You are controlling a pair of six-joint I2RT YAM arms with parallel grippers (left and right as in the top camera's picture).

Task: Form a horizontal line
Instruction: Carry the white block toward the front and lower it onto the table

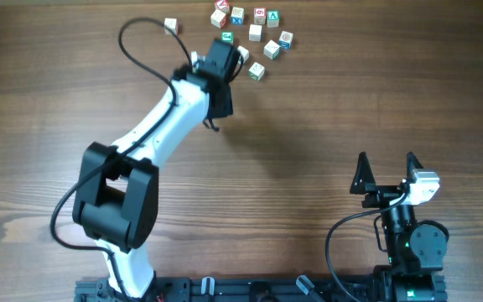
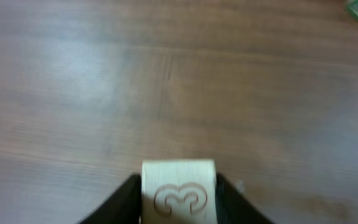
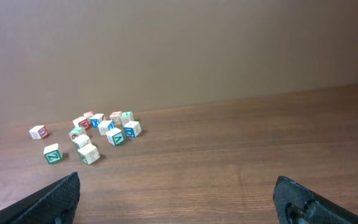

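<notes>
The left gripper (image 2: 179, 208) clamps a pale wooden cube (image 2: 179, 186) (a looped mark carved on its face). The right gripper (image 1: 386, 168) stands spread wide, holding nothing. The other cubes (image 1: 255, 32) lie scattered at the table's far side, not yet a horizontal line.

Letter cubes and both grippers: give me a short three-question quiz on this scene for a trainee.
1. True or false: the right gripper holds a cube.
2. What sits between the fingers of the left gripper? A: a pale engraved cube. B: a marker pen. C: nothing.
3. Fill in: the ___ gripper is out by the scattered cubes.
Key: 1 false, it stands open and empty. 2 A. 3 left.
</notes>
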